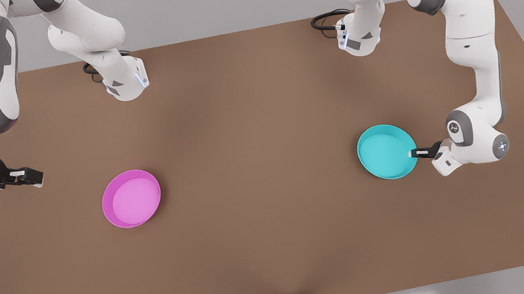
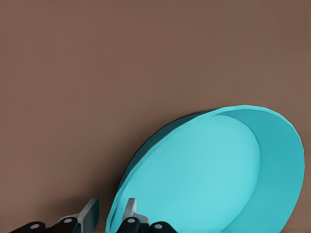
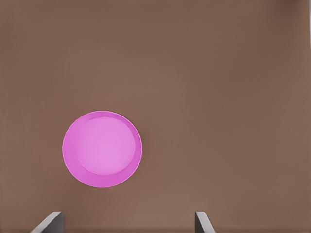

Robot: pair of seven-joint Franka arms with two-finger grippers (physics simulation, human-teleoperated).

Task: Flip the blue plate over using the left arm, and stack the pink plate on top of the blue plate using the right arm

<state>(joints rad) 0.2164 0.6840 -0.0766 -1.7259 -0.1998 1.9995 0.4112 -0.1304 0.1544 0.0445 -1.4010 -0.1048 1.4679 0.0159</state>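
Two arms: my left claw (image 1: 414, 153) grasps the blue plate's (image 1: 385, 151) right rim; right claw (image 1: 30, 177) hovers released, far left of the pink plate (image 1: 131, 198).

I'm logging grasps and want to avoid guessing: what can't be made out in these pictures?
- Left tool: its fingers straddle the blue plate's rim with one inside and one outside, but the left wrist view's edge cuts them off, so contact is unclear.
- Blue plate's underside: faces the table in the front view.
- Right tool: in the right wrist view, the fingertips are cropped by the edge; it waits apart from the pink plate.
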